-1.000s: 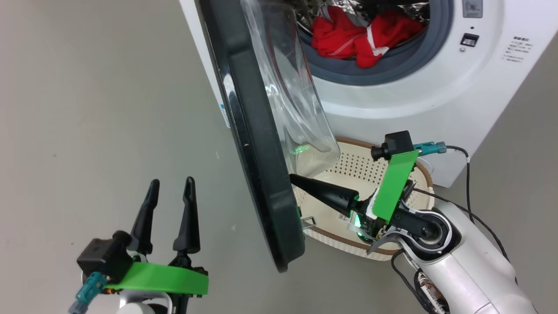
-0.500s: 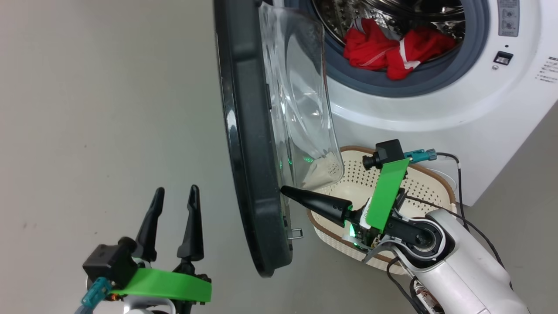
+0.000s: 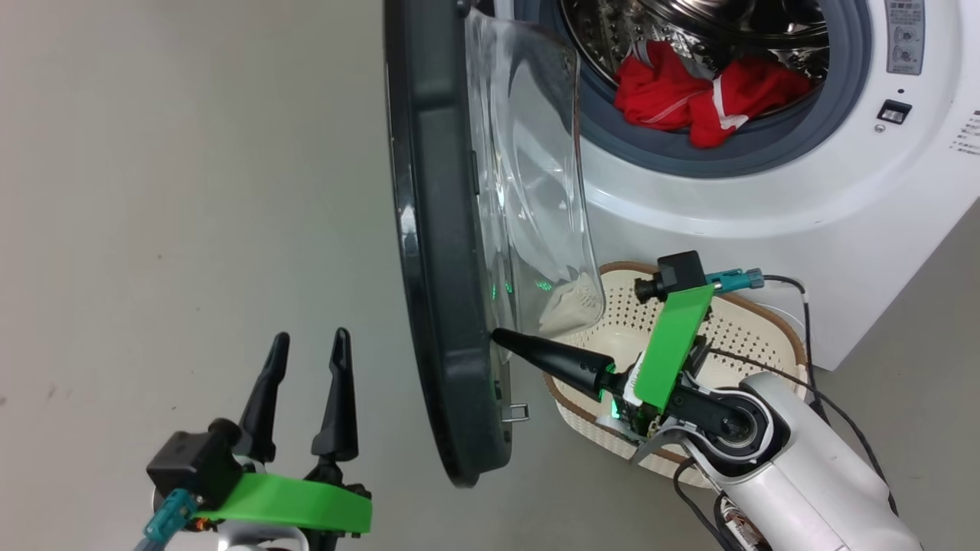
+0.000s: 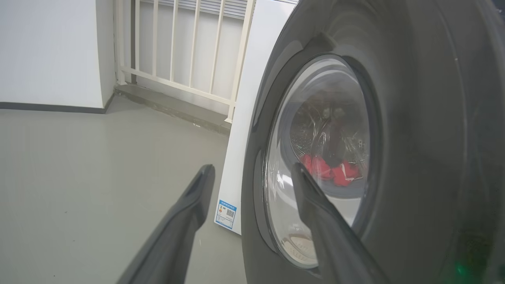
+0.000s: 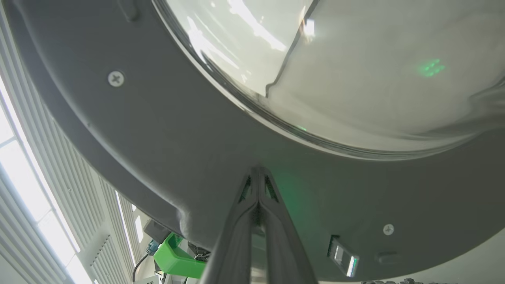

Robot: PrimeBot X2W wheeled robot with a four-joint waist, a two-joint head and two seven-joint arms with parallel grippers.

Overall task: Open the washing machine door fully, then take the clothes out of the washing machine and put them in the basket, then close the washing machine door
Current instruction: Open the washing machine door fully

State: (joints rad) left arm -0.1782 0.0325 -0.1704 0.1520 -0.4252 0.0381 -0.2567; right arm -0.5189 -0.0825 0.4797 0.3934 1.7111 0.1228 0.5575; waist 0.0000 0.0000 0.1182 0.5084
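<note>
Head view, left to right. Left pincer (image 3: pixel 309 335) at the lower left over the grey floor (image 3: pixel 153 191), fingers spread wide, holding nothing, apart from the door. The washing machine door (image 3: pixel 436 268) is next, swung out and seen edge-on, black rim toward the left pincer, clear glass bowl (image 3: pixel 536 191) bulging to the right. Small metal latch hook (image 3: pixel 517 412) sticks out near the door's lower edge.

Right pincer (image 3: pixel 498 335) comes in from the lower right, fingers pressed together, pinching nothing, tip against the door's grey inner face just below the glass bowl. Right wrist view agrees: closed tip on the grey inner rim, bowl above it, green glow on the plastic beside the tip.

The basket (image 3: pixel 743 321) sits on the floor in front of the washing machine (image 3: pixel 766 207), just right of the door and under the right forearm; its left end shows through the glass bowl. No fabric visible inside it.

The clothes (image 3: pixel 689 99) lie in the steel drum (image 3: pixel 689 23), at its lower front, touching the grey gasket (image 3: pixel 766 153).

Left wrist view: spread fingers, door's outer face close on the right, red clothes visible through the glass, blue label (image 4: pixel 226 213) low on the machine's side, white railing (image 4: pixel 177 43) behind.
</note>
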